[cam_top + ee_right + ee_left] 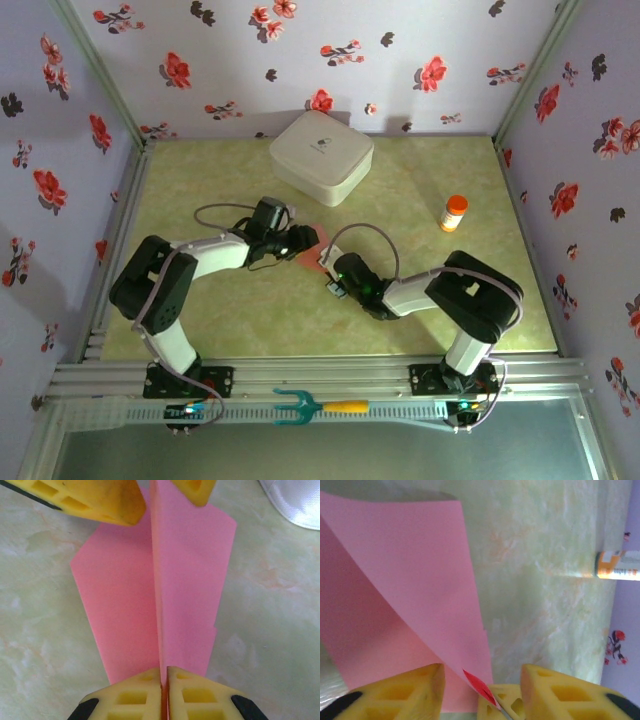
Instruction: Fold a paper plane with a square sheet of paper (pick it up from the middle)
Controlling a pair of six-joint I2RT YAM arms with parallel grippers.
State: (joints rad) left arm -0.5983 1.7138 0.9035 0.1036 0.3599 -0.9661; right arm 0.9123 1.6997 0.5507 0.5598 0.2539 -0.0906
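The square sheet of paper stands folded into a pink paper plane (pixel 190 580) with an upright centre ridge and two wings, lying mid-table (pixel 312 243). My right gripper (pixel 164 675) is shut on the near end of the ridge; in the top view it sits just right of the paper (pixel 332 272). My left gripper (pixel 480 690) is open at the other end, one yellow finger (pixel 395 692) over a wing and the other over bare table. The right gripper's fingertips (pixel 507 702) show between them, pinching a red paper edge. From the right wrist, the left fingers (pixel 105 500) straddle the ridge.
A white rounded box (pixel 321 156) stands behind the paper, its corner close by (pixel 295 502). An orange-capped bottle (pixel 454 212) stands to the right (pixel 617 565). A teal fork-like tool (pixel 300 406) lies on the front rail. Flowered walls enclose the green table (pixel 200 320).
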